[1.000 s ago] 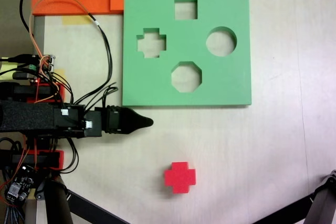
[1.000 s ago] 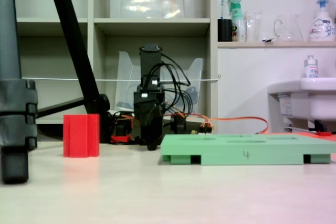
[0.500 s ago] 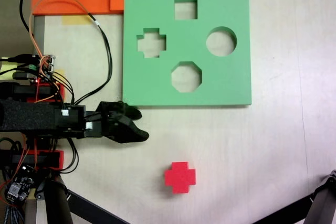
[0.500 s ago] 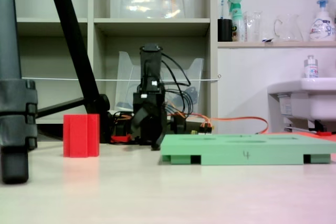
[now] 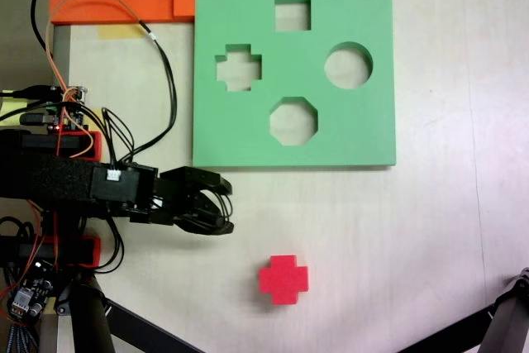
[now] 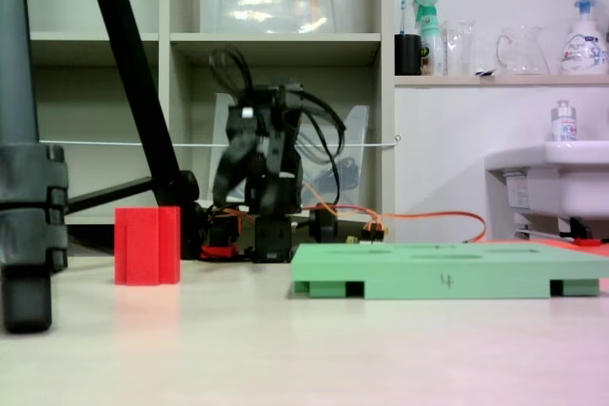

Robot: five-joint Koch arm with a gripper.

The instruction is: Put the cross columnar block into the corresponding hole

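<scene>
Fixed view | cross columnar block [image 5: 283, 279]: bright red, plus-shaped, upright | claw [image 5: 226, 208]: jaws apart

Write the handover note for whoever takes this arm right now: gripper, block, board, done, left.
Gripper: open, empty, above the table between the board and the block.
Small red plus-shaped foam block: upright on the table, below the board in the top-down fixed view, untouched.
Square green foam board: flat on the table; its plus-shaped cutout is empty.
Done: nothing placed.
Left: reach the block, grasp, carry to the plus cutout, insert.
</scene>
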